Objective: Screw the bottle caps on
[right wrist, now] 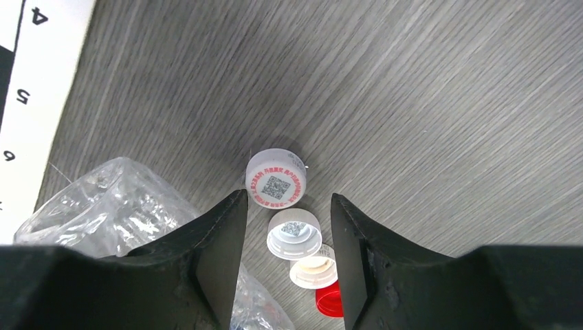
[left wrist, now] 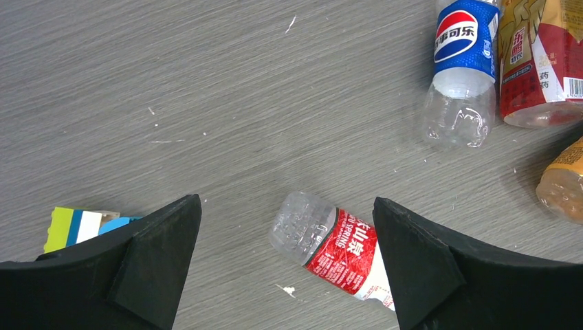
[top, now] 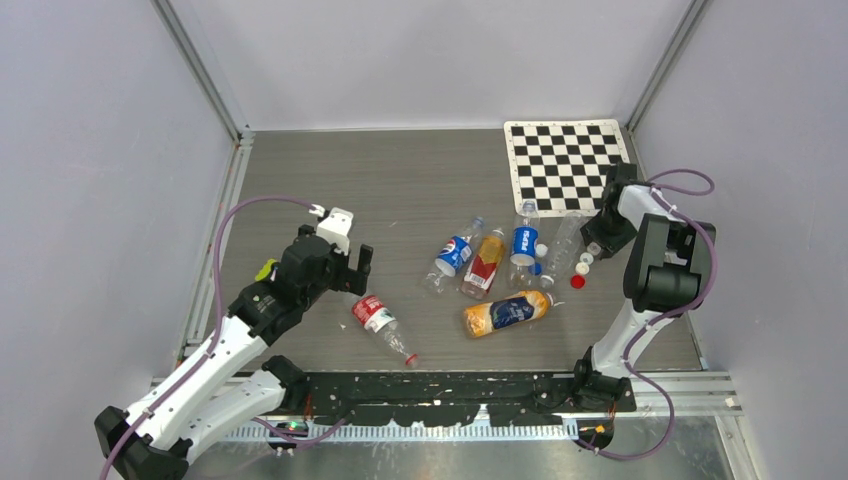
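Four bottle caps [right wrist: 294,234] sit in a short row on the grey table [right wrist: 447,103], running from the centre of the right wrist view down to its lower edge: a white cap [right wrist: 276,179] with a printed code facing up, a second white cap [right wrist: 294,234] lying hollow side up, a cream cap [right wrist: 313,271] and a red cap [right wrist: 330,299]. Each looks light, stiff and slick. It is likely to skid or flip if nudged, and is best pinched across its ribbed side wall. As squat discs they have no long axis to speak of, and their short axes stand upright. The right gripper [right wrist: 289,258] hangs just over the row, its jaws partly apart and straddling the middle caps, holding nothing. A clear bottle [right wrist: 103,199] lies at lower left of that view. Well apart, towards the left of the overhead view, the left gripper [left wrist: 285,201] is spread wide and empty above a red-labelled bottle [left wrist: 333,251] lying on its side.
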Controlling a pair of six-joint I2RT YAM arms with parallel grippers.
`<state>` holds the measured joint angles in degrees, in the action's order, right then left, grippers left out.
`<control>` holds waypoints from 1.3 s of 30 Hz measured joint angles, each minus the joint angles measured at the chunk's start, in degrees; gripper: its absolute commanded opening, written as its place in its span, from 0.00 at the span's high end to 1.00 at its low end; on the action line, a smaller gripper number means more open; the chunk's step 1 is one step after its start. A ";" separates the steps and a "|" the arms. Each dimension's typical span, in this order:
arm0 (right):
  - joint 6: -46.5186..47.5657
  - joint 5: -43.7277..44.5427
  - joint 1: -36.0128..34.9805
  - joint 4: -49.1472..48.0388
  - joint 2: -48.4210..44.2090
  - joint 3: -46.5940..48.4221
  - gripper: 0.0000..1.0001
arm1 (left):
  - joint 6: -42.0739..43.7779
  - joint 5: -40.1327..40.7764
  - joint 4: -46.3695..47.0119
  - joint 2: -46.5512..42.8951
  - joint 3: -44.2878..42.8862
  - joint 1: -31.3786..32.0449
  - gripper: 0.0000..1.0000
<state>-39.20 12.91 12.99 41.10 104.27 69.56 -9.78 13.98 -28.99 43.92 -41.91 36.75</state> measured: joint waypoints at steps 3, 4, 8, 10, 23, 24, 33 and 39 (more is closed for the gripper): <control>0.04 -0.02 0.00 -0.39 0.68 0.00 0.49 | 0.00 0.00 -0.02 0.13 0.00 0.00 0.00; 0.07 -0.02 0.00 -0.50 0.85 0.00 0.49 | 0.00 0.00 -0.02 0.22 0.00 0.00 0.00; 0.13 -0.17 0.00 -1.01 1.38 0.00 0.49 | 0.00 -0.02 -0.02 0.50 0.00 0.00 0.00; 0.31 -0.20 0.00 -1.29 1.51 0.00 0.49 | 0.00 0.00 -0.02 0.61 0.00 0.00 0.00; 1.60 -0.63 0.39 -2.86 1.53 0.28 0.50 | 0.00 -0.02 -0.02 1.60 0.00 0.00 0.00; 1.60 -0.66 0.48 -3.08 1.53 0.31 0.51 | 0.00 -0.02 -0.02 1.62 0.00 0.00 0.00; 1.81 -0.94 0.63 -3.87 2.12 0.31 0.58 | 0.00 -0.04 -0.04 1.77 0.00 0.00 0.00; 2.01 -1.25 0.70 -4.02 2.14 0.31 0.66 | 0.00 -0.07 -0.02 1.90 0.00 0.00 0.00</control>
<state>-37.19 11.66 13.69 37.08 106.41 69.87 -9.78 13.91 -29.02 45.82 -41.91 36.75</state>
